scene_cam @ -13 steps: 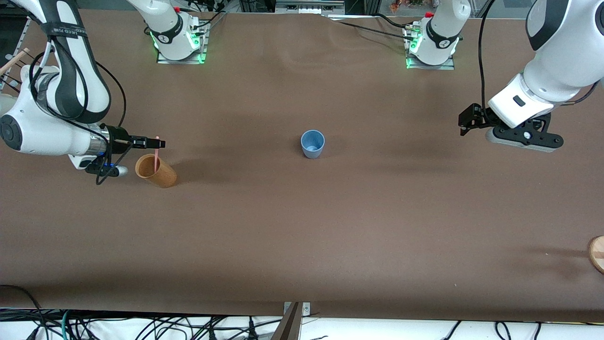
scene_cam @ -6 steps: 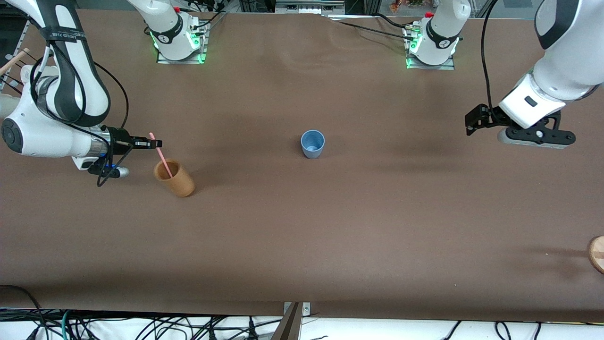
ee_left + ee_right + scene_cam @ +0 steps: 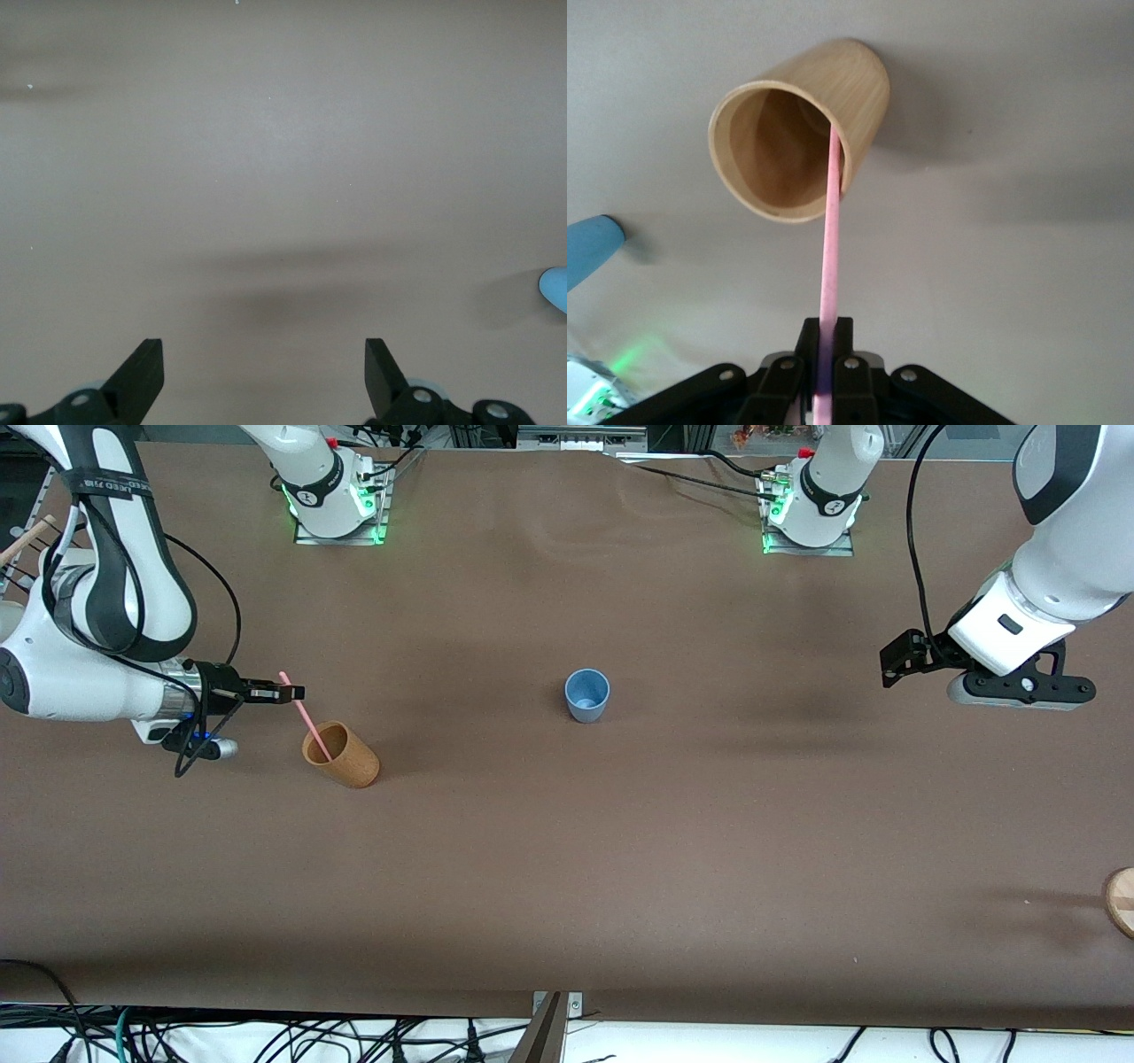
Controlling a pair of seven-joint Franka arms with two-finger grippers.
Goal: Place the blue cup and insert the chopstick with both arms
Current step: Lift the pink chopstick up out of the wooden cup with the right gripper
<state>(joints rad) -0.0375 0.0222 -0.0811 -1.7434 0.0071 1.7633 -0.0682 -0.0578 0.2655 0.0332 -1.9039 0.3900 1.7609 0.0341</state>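
Note:
The blue cup (image 3: 586, 695) stands upright at the table's middle, apart from both grippers; its edge shows in the left wrist view (image 3: 555, 289) and the right wrist view (image 3: 589, 250). My right gripper (image 3: 288, 692) is shut on the upper part of the pink chopstick (image 3: 306, 722), near the right arm's end. The chopstick (image 3: 830, 239) slants down into the mouth of a tan wooden-looking cup (image 3: 347, 760), which is tipped with its mouth toward that gripper (image 3: 825, 335); the tan cup (image 3: 850, 88) is in the upper middle of the right wrist view. My left gripper (image 3: 1019, 693) is open and empty (image 3: 264, 354) over bare table near the left arm's end.
A round wooden object (image 3: 1122, 901) lies at the table's edge at the left arm's end, nearer the camera. A wooden stick (image 3: 27, 536) pokes in at the right arm's end. Both arm bases (image 3: 337, 500) stand along the table's far edge.
The tan cup has slid toward the table's middle and the chopstick, still gripped, now slants into it. The left gripper has moved only slightly toward its own end of the table.

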